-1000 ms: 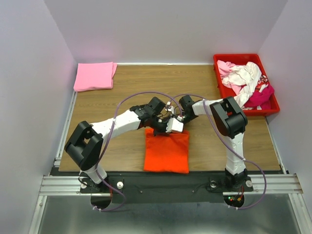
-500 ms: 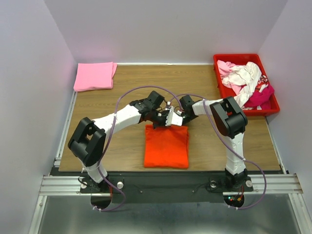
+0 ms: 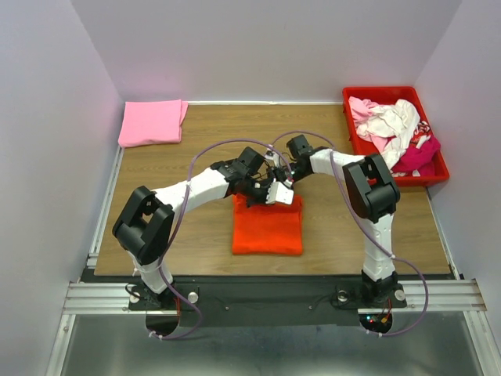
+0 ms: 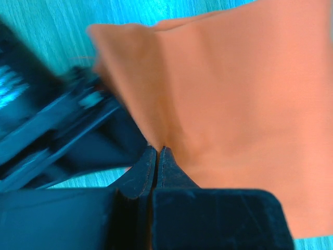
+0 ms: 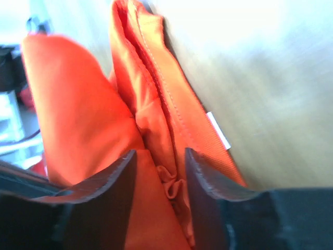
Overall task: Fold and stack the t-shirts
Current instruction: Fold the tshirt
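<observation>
T-shirt (image 4: 244, 120): left hand (image 4: 157, 152) pinches, right hand (image 5: 160, 156) parted.

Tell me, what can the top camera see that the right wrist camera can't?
Only the top camera shows the folded pink t-shirt in the far left corner, the red crate holding a heap of white and magenta shirts, and the whole left arm and right arm. Only the right wrist camera shows, up close, the orange t-shirt with its stitched edges, a little white tag, and the right gripper with its fingers apart and cloth bunched between them. Both show the orange t-shirt lying on the wooden table.
</observation>
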Motion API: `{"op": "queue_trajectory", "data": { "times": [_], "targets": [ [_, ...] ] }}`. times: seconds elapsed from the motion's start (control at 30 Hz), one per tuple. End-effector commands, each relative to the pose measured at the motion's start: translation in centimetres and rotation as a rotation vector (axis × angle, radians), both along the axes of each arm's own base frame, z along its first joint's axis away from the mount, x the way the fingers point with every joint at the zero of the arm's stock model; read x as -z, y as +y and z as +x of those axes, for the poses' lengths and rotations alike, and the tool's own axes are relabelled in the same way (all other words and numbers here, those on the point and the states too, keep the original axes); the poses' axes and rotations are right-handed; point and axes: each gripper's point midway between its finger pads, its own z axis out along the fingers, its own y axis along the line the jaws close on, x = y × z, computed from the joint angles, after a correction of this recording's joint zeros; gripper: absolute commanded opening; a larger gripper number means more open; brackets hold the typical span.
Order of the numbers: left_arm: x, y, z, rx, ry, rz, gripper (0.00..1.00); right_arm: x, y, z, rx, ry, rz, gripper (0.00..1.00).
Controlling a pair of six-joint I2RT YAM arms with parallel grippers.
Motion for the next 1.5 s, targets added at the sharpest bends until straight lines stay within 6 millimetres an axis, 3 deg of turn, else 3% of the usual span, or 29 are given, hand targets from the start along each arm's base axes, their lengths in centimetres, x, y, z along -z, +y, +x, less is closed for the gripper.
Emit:
{"op": "queue_trajectory", "data": {
  "times": [0.0, 0.1, 0.2, 0.27, 0.4, 0.5, 0.6, 0.73, 0.8, 0.93, 0.97, 1.0, 1.07, 1.1, 1.17, 1.23, 1.27, 1.33, 1.47],
  "targets": [
    [-1.7, -1.3, 0.3, 0.042, -0.036, -0.048, 0.0, -1.8, -1.1, 5.4, 0.085, -0.221, -0.075, 0.53],
    [-1.0, -1.3, 1.1, 0.035, -0.054, -0.028, 0.0, -2.9, -2.4, 8.5, 0.156, -0.272, -0.098, 0.57],
    [-0.8, -1.1, 2.7, 0.016, -0.073, -0.029, 0.0, -4.5, -3.0, 10.0, 0.187, -0.278, -0.057, 0.6],
    [-0.7, -1.2, 3.6, 0.017, -0.078, -0.031, 0.0, -5.1, -3.2, 10.3, 0.187, -0.287, -0.042, 0.66],
    [-1.1, -1.5, 3.8, 0.034, -0.082, -0.035, 0.01, -5.3, -2.8, 10.3, 0.175, -0.267, -0.016, 0.68],
    [-1.1, -1.4, 3.9, 0.036, -0.092, -0.03, 0.01, -5.0, -2.8, 11.1, 0.184, -0.286, -0.033, 0.61],
    [-1.3, -1.3, 4.6, 0.026, -0.118, -0.027, 0.01, -3.8, -3.3, 12.0, 0.209, -0.291, -0.079, 0.48],
    [-1.7, -1.4, 6.7, -0.007, -0.153, -0.031, 0.04, -4.0, -3.7, 13.1, 0.237, -0.297, -0.084, 0.51],
    [-2.2, -1.4, 8.0, -0.019, -0.172, -0.038, 0.08, -5.1, -4.2, 13.9, 0.259, -0.334, -0.093, 0.54],
    [-1.1, -1.1, 10.2, -0.045, -0.18, -0.021, 0.26, -7.0, -6.4, 15.7, 0.327, -0.383, -0.112, 0.64],
    [-1.3, -1.0, 11.0, -0.058, -0.185, -0.029, 0.47, -7.4, -7.0, 15.8, 0.362, -0.371, -0.122, 0.67],
    [-1.7, -0.8, 11.5, -0.077, -0.191, -0.035, 0.52, -8.2, -7.5, 16.0, 0.374, -0.385, -0.118, 0.67],
    [-2.6, -0.6, 12.5, -0.117, -0.197, -0.06, 0.53, -8.5, -9.6, 16.5, 0.419, -0.397, -0.144, 0.71],
    [-3.4, 0.1, 13.6, -0.179, -0.182, -0.092, 0.53, -9.7, -10.3, 16.6, 0.438, -0.428, -0.149, 0.72],
    [-5.9, 0.7, 14.3, -0.243, -0.174, -0.16, 0.53, -10.2, -11.7, 16.1, 0.457, -0.433, -0.158, 0.73],
    [-8.9, 1.8, 14.2, -0.357, -0.092, -0.268, 0.52, -12.4, -11.5, 14.6, 0.443, -0.451, -0.115, 0.69],
    [-9.4, 1.9, 13.6, -0.382, -0.035, -0.321, 0.52, -11.9, -11.3, 13.1, 0.423, -0.414, -0.095, 0.67],
    [-11.2, 2.7, 12.1, -0.428, 0.061, -0.398, 0.51, -13.1, -9.5, 9.8, 0.367, -0.306, 0.03, 0.58],
    [-10.1, 2.5, 7.5, -0.56, 0.46, -0.501, 0.47, -11.1, -6.4, 2.4, 0.251, -0.118, 0.092, 0.51]
  ]
}}
